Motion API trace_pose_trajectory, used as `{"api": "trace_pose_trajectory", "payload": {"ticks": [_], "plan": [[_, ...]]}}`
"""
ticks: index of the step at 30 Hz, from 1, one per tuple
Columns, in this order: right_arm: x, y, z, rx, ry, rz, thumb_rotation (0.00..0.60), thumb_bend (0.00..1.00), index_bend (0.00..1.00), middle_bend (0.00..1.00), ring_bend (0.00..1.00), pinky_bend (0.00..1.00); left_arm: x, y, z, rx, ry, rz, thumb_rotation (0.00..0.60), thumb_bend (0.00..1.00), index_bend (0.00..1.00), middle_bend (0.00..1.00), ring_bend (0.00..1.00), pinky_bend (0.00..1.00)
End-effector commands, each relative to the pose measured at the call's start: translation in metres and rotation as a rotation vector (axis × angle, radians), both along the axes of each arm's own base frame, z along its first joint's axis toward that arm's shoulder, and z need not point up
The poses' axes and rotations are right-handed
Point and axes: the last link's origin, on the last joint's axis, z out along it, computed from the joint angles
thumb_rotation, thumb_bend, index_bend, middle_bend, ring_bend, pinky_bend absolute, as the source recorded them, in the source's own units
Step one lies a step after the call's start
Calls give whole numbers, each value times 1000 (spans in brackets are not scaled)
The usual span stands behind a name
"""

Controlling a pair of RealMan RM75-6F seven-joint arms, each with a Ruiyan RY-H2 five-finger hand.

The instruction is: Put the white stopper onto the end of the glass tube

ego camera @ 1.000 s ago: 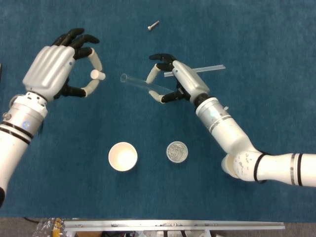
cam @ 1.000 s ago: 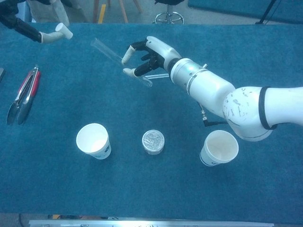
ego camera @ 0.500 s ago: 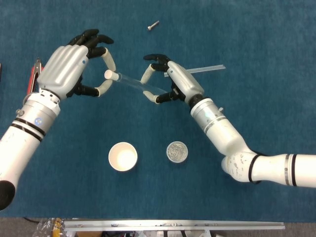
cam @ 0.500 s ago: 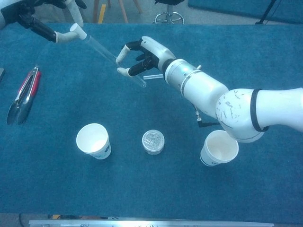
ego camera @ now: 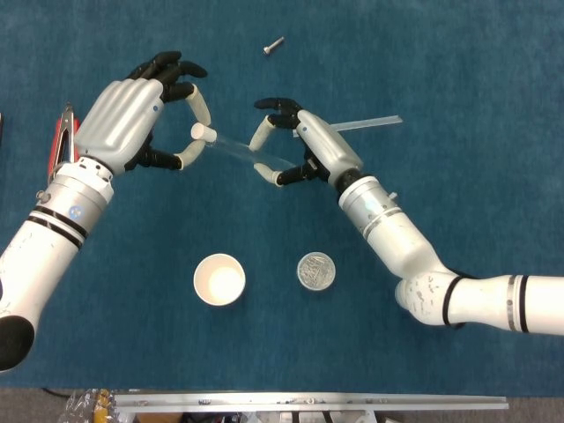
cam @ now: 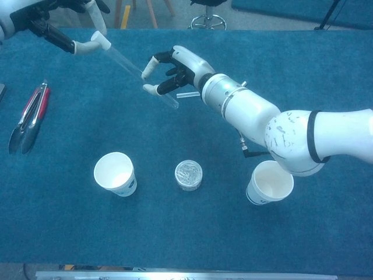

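Note:
My left hand pinches a small white stopper between thumb and a finger. The stopper meets the open left end of a clear glass tube. My right hand holds that tube near its middle, above the blue table. In the chest view the stopper sits at the tube's upper left end, with the right hand gripping lower down; the left hand's fingers and part of its back show at the top left corner.
A paper cup and a small metal tin stand near the front; a second cup stands at the right. Red-handled tongs lie at the left. A bolt and a clear rod lie further back.
Both hands closed toward each other. The stopper, apart from the tube a second ago, now meets its open end and has pressed in slightly further over the last half second.

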Motion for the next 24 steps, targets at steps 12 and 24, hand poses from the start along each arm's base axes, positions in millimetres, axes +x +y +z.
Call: {"api": "trace_pose_trajectory", "payload": {"ticks": [12,24], "plan": [[0,-1,1,-4,1,-3,600,352,647,164,0,141,-1,-2,2,2,2,-3,600,340,510,183,48,59],[5,-1,1,-3,-4,5,600,352,647,164,0,141,-1,-4,-2,-10,-2,-4,600,340,510,183,47,59]]}}
